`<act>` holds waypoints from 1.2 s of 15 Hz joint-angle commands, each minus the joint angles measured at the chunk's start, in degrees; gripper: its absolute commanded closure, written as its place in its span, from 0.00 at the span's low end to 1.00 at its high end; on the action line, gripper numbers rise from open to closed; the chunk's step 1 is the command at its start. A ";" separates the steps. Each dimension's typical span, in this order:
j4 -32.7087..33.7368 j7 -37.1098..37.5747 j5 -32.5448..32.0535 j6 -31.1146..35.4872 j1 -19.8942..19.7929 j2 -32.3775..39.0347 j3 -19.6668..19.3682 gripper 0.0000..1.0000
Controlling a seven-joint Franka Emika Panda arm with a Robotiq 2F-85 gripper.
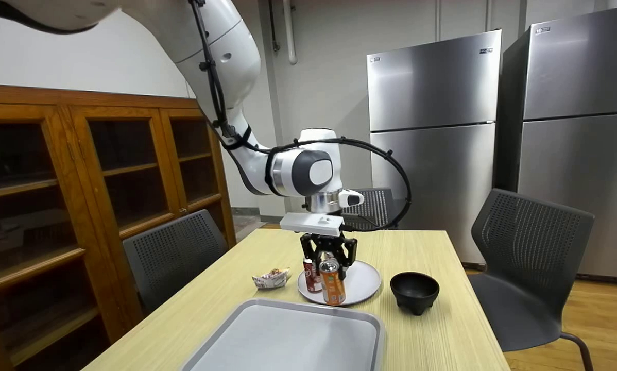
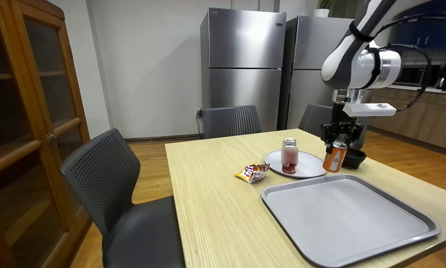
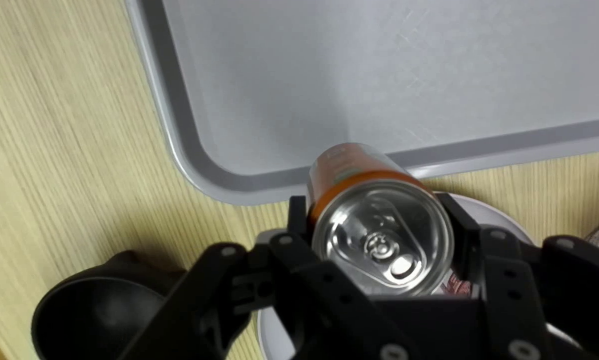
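A: Your claw [image 3: 377,220] is closed around the orange can [image 2: 334,160], a finger pressing each side near its top.

B: Then I'd judge your grasp is made, and you stand between gripping and releasing it. Is your can clear of the desk [image 1: 427,345]?

A: It seems raised, and it leans a little in both exterior views, yet I can't tell you for certain whether its base touches anything. In the wrist view, its lower end overlaps the rim of the grey tray [image 3: 379,80].

B: So your next move likely calls for a firm hold, the can brought upright, and enough height to keep its base off that rim.

A: Watch your neighbours, too. Near your can, the pale plate [image 2: 312,163] carries a red can [image 2: 289,167], standing upright, and the black bowl [image 1: 414,291] sits on the desk just beside that plate.

B: And on the plate's other side, away from the bowl, you have a small snack bag [image 2: 254,173] lying on the desk.
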 commanded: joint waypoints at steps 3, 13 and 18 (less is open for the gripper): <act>12.73 -1.81 2.06 -6.61 -2.29 7.64 2.63 0.62; 28.88 -0.47 1.11 -14.38 -2.33 17.69 2.90 0.62; 35.78 0.07 0.93 -18.17 -2.09 22.08 2.93 0.62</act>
